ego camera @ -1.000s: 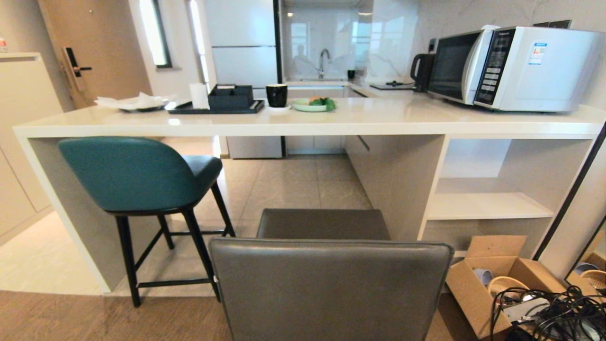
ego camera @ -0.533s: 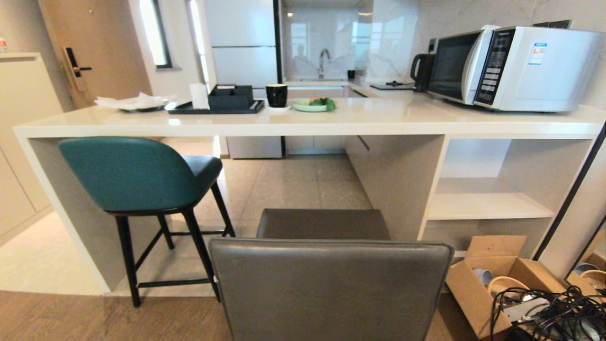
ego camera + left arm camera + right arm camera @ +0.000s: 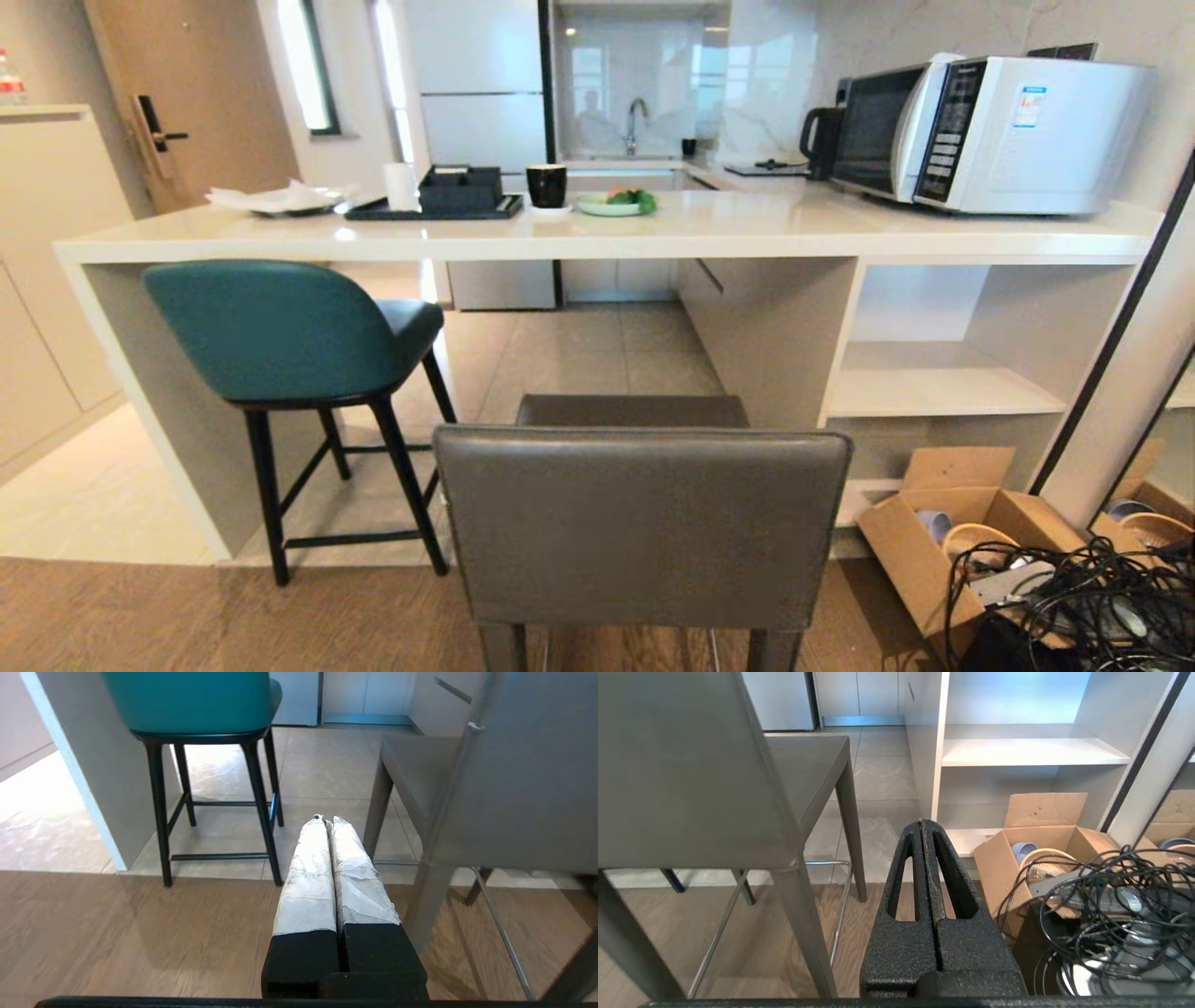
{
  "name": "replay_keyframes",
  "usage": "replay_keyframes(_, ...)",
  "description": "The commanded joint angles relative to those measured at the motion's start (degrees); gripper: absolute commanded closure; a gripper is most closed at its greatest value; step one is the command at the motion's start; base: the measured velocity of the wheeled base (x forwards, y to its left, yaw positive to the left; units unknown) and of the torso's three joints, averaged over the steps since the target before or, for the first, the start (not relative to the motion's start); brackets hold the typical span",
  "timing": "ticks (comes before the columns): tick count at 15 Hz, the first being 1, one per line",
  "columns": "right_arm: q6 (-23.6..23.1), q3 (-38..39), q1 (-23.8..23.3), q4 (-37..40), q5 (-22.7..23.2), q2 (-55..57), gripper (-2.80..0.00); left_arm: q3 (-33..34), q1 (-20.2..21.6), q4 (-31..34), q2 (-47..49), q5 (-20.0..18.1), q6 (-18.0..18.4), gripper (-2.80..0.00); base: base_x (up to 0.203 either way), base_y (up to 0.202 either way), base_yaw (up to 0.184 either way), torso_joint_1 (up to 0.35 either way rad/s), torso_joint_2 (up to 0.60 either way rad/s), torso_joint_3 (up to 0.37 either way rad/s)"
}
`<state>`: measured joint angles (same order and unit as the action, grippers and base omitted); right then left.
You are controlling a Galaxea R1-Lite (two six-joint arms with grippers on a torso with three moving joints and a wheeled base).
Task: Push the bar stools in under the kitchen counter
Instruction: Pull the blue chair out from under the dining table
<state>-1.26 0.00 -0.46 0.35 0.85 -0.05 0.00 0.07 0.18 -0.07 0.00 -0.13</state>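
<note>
Two bar stools stand at the kitchen counter (image 3: 747, 229). The teal stool (image 3: 280, 331) with thin black legs sits at the left, its seat partly under the slab, close to the slab side leg (image 3: 79, 765). The boxy grey stool (image 3: 644, 523) stands nearer to me in the middle, its back towards me and its seat short of the counter edge. Neither arm shows in the head view. My left gripper (image 3: 327, 819), white-wrapped, is shut and empty, low between the two stools. My right gripper (image 3: 921, 822) is shut and empty, to the right of the grey stool (image 3: 682, 765).
An open cardboard box (image 3: 943, 551) and a tangle of black cables (image 3: 1074, 597) lie on the floor at the right, before the counter's open shelves (image 3: 934, 392). A microwave (image 3: 990, 131), mug (image 3: 546, 187), plate and tray stand on the counter. Wood floor meets tile under the stools.
The whole head picture has shifted and shrunk slightly, so the camera has drawn back; the grey stool's legs now show. The stools keep their places relative to the counter.
</note>
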Motion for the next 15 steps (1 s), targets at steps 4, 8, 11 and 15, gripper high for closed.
replay_keyframes(4,-0.06,0.00,0.02,0.00,0.03,0.05,0.00,0.00,0.01,-0.01,0.07,0.00,0.01,0.00,-0.016,0.000,-0.001,-0.003,0.00,0.002)
replay_keyframes(8,-0.06,0.00,0.02,0.00,0.03,0.05,0.00,0.00,0.01,-0.01,0.07,0.00,-0.05,0.00,-0.001,0.076,-0.004,0.007,0.00,0.003)
replay_keyframes(11,-0.06,0.00,0.02,0.00,0.03,0.05,0.00,0.00,0.01,0.02,0.07,-0.09,0.04,0.00,0.000,0.199,-0.002,0.007,0.00,0.004)
replay_keyframes(15,0.03,0.00,0.02,0.00,0.03,0.05,0.00,0.00,0.01,-0.01,0.07,-0.05,0.04,0.00,0.000,0.199,-0.001,0.001,0.00,0.003)
